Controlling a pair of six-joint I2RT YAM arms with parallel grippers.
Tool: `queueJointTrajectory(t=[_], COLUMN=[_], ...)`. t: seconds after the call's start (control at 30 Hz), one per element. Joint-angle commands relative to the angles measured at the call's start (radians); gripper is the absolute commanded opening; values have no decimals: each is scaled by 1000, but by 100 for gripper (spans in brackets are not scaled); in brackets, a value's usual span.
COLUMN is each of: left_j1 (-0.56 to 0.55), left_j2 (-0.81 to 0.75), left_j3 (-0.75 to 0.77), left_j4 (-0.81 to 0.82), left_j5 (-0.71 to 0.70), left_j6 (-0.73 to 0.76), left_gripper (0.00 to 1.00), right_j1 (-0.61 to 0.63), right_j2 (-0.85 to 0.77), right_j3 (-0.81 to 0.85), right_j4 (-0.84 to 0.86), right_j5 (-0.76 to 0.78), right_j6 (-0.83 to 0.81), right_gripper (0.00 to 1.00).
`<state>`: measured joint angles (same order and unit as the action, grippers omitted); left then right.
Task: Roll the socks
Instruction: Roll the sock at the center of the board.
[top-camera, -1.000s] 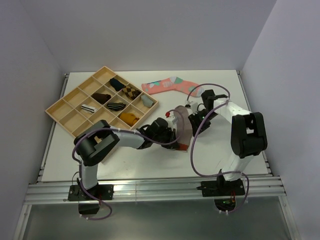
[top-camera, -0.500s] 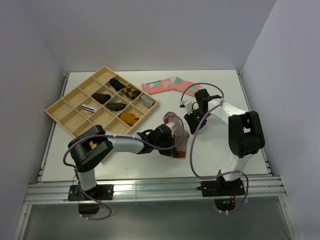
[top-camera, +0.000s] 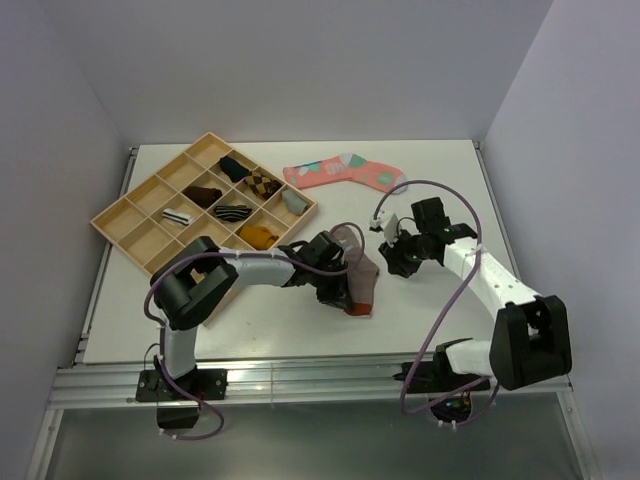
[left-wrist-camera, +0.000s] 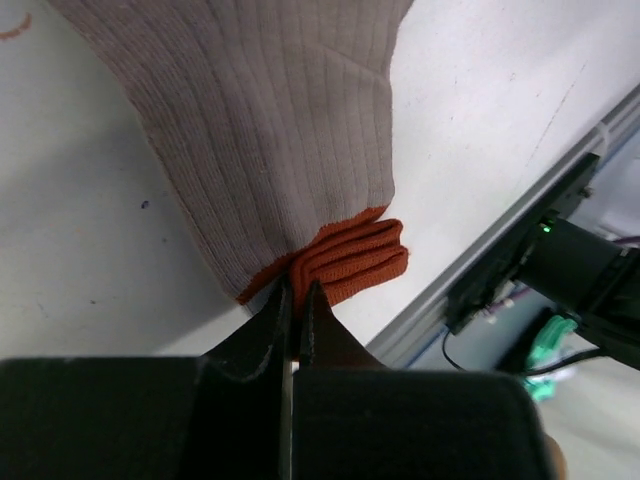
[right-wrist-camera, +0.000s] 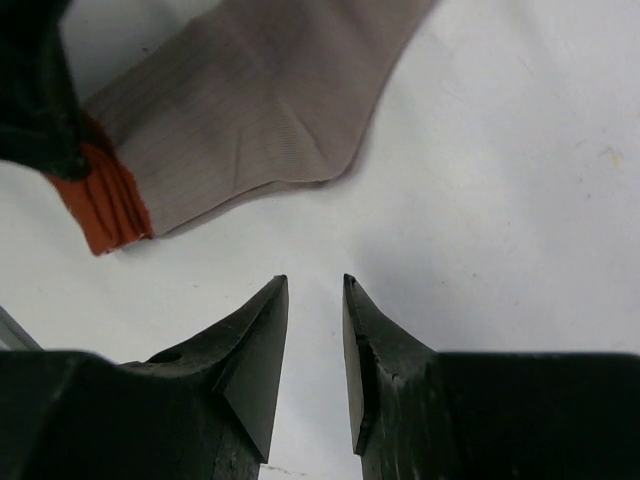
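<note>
The taupe-brown sock (top-camera: 362, 270) lies flat on the table, its red-orange cuff (top-camera: 358, 303) toward the front edge. It also shows in the left wrist view (left-wrist-camera: 270, 130) and the right wrist view (right-wrist-camera: 270, 100). My left gripper (top-camera: 342, 288) is shut on the cuff (left-wrist-camera: 350, 262), its tips (left-wrist-camera: 295, 292) pinching the folded edge. My right gripper (top-camera: 397, 256) is open and empty (right-wrist-camera: 315, 285), over bare table just right of the sock's toe end. The white ankle sock is not in view.
A wooden compartment tray (top-camera: 128, 216) holding several rolled socks stands at the back left. A coral-pink sock (top-camera: 340, 170) with teal and white patches lies at the back centre. The table's front rail (left-wrist-camera: 520, 235) runs close in front of the cuff.
My right gripper has risen a little near the taupe sock. The sock still lies flat. My left gripper stays on the cuff.
</note>
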<state>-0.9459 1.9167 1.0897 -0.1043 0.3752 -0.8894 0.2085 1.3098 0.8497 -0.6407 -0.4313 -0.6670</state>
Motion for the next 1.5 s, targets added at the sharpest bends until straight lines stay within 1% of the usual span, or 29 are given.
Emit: queueJointTrajectory(t=[0.0,0.07,0.1,0.17,0.2,0.37,0.43,0.5,0.57,0.7,0.87,1.03,1.23,1.47], left_j1=[35,48,53,64,68,91,94,101,111,124,133,137,141,141], left_j2=[50,77,88,120,130,188,203,220,226,229,235,239,240,235], left_j3=[22,47,55,78,81,117,133,141,139,147,159,165,154,151], left_j4=[-87,-110,-126,-158,-161,-189,-201,-201,-193,-196,-212,-221,-212,-215], left_j5=[97,122,132,157,177,229,247,266,277,286,294,291,297,300], left_j6=[-6,-3,0,3,0,-2,-3,-8,-14,-25,-28,-23,-23,-17], left_gripper=[0,0,0,0,0,0,0,0,0,0,0,0,0,0], right_j1=[11,43,93,153,207,304,333,347,370,404,430,488,555,592], right_j2=[-67,-90,-99,-133,-147,-239,-267,-280,-297,-316,-313,-276,-258,-219], right_j3=[-44,-69,-96,-139,-155,-225,-241,-264,-277,-313,-340,-362,-400,-426], right_j4=[16,15,21,47,73,125,133,139,131,167,197,254,338,411], right_j5=[-81,-70,-61,-28,-18,-4,-10,-26,-34,-21,-18,17,78,144], right_j6=[-121,-152,-158,-161,-160,-172,-190,-203,-223,-243,-250,-240,-221,-217], right_gripper=[36,36,36,36,36,38,40,40,44,46,47,47,47,46])
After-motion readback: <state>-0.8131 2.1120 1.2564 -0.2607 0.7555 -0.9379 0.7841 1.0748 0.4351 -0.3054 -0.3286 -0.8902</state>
